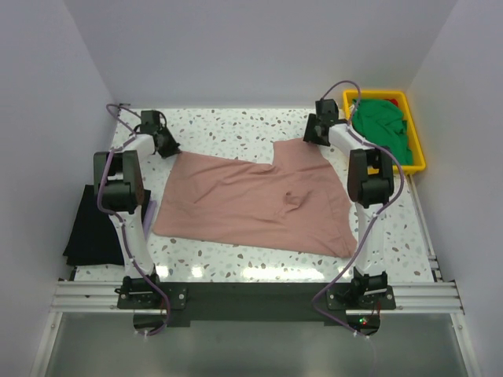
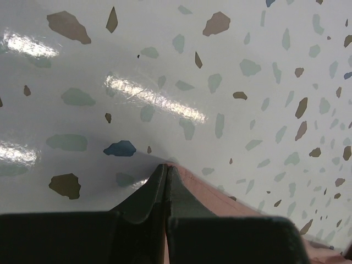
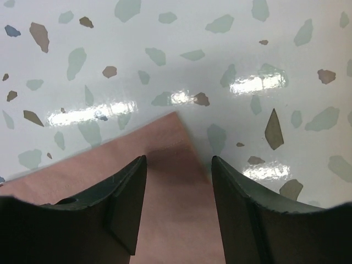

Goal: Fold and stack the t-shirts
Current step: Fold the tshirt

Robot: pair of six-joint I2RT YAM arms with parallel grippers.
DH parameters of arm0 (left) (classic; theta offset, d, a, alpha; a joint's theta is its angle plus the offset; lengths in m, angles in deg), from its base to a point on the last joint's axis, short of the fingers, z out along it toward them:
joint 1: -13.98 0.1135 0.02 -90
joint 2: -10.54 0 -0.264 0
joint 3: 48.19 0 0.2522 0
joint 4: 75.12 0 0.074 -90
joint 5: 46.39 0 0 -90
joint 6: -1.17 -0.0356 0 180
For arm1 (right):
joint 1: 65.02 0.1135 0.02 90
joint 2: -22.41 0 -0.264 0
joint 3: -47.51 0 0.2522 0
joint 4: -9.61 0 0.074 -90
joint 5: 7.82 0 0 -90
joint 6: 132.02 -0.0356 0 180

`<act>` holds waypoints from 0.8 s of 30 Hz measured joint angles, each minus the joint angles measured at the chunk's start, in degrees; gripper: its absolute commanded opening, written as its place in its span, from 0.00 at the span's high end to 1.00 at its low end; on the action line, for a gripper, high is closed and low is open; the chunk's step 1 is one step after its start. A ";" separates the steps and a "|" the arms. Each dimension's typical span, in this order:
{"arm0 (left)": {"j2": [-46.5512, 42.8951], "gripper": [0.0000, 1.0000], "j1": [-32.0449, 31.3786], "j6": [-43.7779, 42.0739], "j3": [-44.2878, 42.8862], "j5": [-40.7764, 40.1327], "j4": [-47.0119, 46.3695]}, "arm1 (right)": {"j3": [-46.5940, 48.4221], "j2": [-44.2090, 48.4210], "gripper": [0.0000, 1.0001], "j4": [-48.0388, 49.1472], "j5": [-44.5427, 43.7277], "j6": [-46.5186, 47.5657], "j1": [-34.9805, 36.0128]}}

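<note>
The dusty pink t-shirt lies spread on the speckled table. My left gripper is at its far left corner. In the left wrist view the gripper is shut on the pink hem, low at the tabletop. My right gripper is at the shirt's far right corner. In the right wrist view it is open, its fingers either side of the pink corner, which lies flat. The green t-shirt is bunched in the yellow tray. The black t-shirt lies at the table's left edge. The red one is not clearly visible.
The yellow plastic tray stands at the far right corner, close to the right arm. White walls close in the table at the back and both sides. An aluminium rail with the arm bases runs along the near edge.
</note>
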 measured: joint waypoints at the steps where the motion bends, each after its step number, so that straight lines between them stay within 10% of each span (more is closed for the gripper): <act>1: 0.02 1.00 0.00 0.00 -0.04 0.02 0.02 | 0.83 -0.35 0.47 -0.85 -0.52 0.09 0.35; 13: 0.04 1.00 0.35 0.26 -0.04 0.07 -0.50 | 5.70 -2.58 0.97 -6.69 -2.19 1.40 1.79; 24: 0.04 1.00 1.49 1.57 0.94 -0.02 -3.13 | 5.79 -2.38 1.00 -3.37 -2.08 1.49 1.14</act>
